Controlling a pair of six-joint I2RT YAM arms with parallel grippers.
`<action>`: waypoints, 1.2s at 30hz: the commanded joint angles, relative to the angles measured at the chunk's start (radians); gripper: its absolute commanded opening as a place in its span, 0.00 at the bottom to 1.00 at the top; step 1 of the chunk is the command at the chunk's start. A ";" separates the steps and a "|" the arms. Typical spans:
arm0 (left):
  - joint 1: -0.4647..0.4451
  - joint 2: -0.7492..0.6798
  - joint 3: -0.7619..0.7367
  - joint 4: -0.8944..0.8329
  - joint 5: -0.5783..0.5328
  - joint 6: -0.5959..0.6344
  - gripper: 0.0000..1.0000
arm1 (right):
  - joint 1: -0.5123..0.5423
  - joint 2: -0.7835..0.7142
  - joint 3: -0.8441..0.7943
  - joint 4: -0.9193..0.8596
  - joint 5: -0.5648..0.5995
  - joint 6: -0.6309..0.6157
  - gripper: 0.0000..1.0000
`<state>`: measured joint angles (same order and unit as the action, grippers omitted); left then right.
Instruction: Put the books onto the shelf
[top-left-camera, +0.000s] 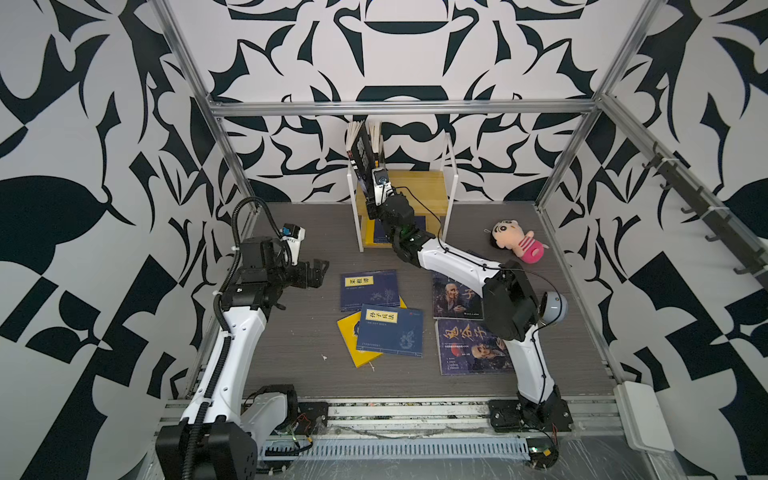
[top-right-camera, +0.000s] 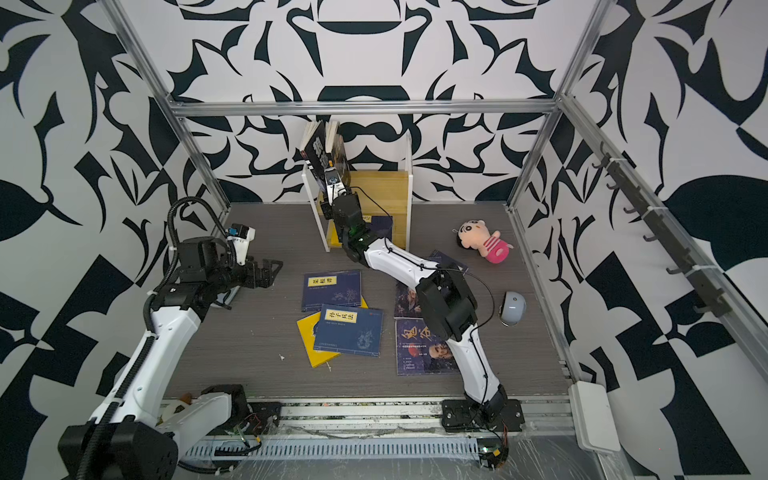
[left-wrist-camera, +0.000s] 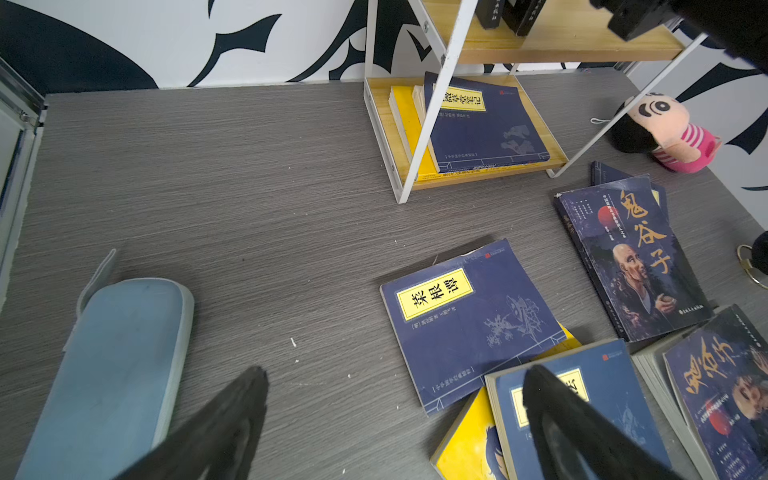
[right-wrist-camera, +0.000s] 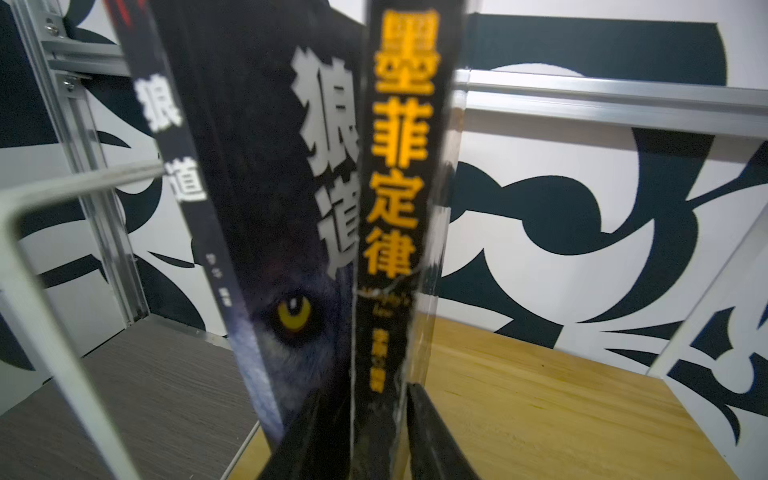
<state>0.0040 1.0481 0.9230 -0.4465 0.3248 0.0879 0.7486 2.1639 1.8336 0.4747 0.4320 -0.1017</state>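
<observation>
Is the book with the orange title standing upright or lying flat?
Upright: the orange-titled book stands on end on the shelf's top board.

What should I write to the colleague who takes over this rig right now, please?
Left gripper open, empty, above the table.
Right gripper astride the orange-titled black book on the shelf, upper board; gripping or not, I cannot tell.
Done: it and the wolf book stand there; a navy book lies on a yellow book on the lower board.
To do: six books on the table: three navy ones, one yellow cover, two portrait covers.
</observation>
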 joint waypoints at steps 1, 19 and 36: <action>-0.003 -0.018 -0.010 -0.003 -0.003 0.015 1.00 | 0.013 -0.097 0.008 0.019 -0.060 -0.021 0.40; 0.003 -0.015 -0.012 0.000 0.009 0.007 1.00 | 0.030 -0.408 -0.393 -0.012 -0.126 -0.048 0.44; 0.007 -0.031 -0.003 -0.012 0.027 -0.019 0.99 | -0.057 -0.197 -0.143 -0.255 -0.130 0.118 0.25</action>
<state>0.0063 1.0355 0.9230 -0.4465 0.3267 0.0826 0.6922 1.9644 1.6062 0.2470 0.3286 -0.0048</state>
